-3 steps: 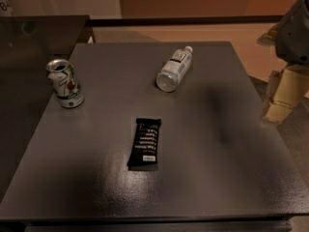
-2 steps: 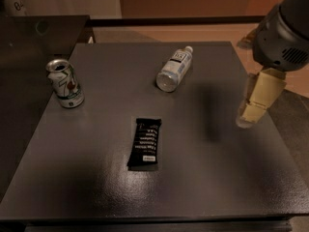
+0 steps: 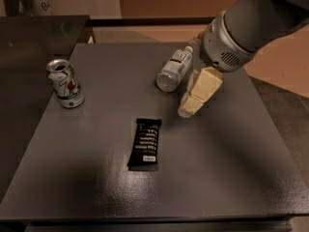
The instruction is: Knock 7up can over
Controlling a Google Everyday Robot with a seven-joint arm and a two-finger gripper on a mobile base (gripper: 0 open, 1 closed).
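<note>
Camera view: our gripper [image 3: 188, 109] hangs just beside the water bottle [image 3: 175, 69] — parted or closed, we can't make out. The 7up can [image 3: 65, 83] stands upright, well apart.

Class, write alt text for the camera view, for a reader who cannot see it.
The robot's gripper hangs over a dark table, just right of a water bottle lying on its side. The 7up can stands upright near the table's left edge, well apart from the gripper, and a black snack bar wrapper lies flat in the middle.
</note>
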